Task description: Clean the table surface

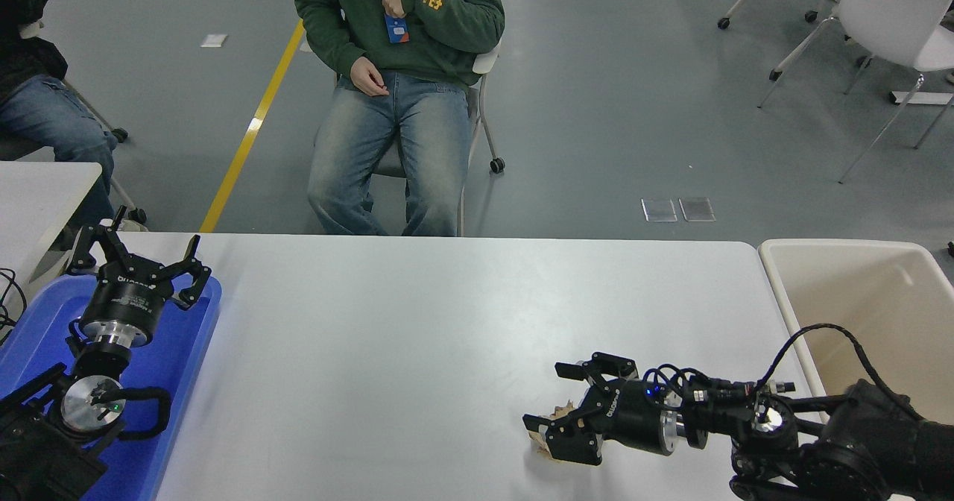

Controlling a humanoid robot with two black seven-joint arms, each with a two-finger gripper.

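Observation:
The table surface (417, 322) is a wide white-grey top filling the lower half of the head view. A crumpled brown paper ball (542, 441) lies on it at the front right, mostly hidden by my right gripper (551, 404). That gripper is low over the ball and open. My left gripper (138, 251) is parked open at the lower left, over the blue tray.
A blue plastic tray (190, 352) lies on the table's left end. A cream bin (857, 300) stands off the right edge. A person in a green hoodie (402, 24) sits beyond the far edge, and a smaller white table (37, 195) shows at the left.

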